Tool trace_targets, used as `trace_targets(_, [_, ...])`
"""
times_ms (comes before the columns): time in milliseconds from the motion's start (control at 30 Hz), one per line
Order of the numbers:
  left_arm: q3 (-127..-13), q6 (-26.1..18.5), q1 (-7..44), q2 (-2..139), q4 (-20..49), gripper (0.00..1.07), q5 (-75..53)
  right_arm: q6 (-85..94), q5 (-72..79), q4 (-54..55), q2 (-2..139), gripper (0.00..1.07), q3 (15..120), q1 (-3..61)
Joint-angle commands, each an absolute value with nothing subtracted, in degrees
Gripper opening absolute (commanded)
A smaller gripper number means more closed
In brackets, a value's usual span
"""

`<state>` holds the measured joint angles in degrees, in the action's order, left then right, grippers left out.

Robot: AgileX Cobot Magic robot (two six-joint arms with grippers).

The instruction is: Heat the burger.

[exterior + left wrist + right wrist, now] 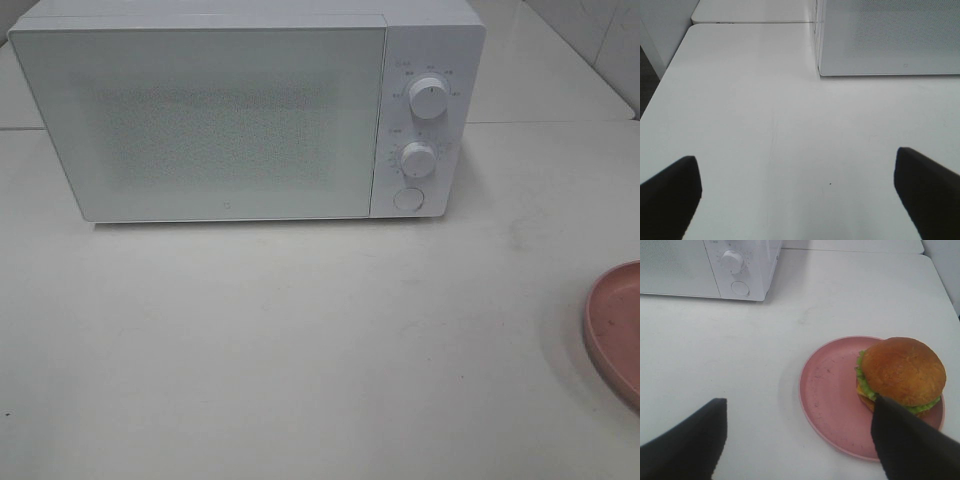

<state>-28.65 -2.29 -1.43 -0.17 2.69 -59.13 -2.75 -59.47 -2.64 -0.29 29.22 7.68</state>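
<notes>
The burger, with a glossy brown bun and a green lettuce edge, sits on a pink plate in the right wrist view. Only the plate's edge shows at the far right of the exterior high view; the burger is out of that view. The white microwave stands at the back with its door shut. My right gripper is open and empty, above the table just short of the plate. My left gripper is open and empty over bare table, to the left of the microwave's front. Neither gripper shows in the exterior high view.
The microwave has two dials and a round button on its right panel. The white table runs in front of it. A table seam and the table's left edge show in the left wrist view.
</notes>
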Motion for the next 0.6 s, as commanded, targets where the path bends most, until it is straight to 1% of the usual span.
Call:
trace_targets(33, [-28.48,-2.52,-1.49,-2.01,3.15,1.00,-59.01,-2.12,-59.13,-2.41,-1.72,0.76,28.93,7.39])
trace_targets(600, [-28.48,-2.18,-1.49,-1.95,3.67,1.00,-58.96,-2.12,-59.13,-2.41,-1.72,0.76,28.93,7.39])
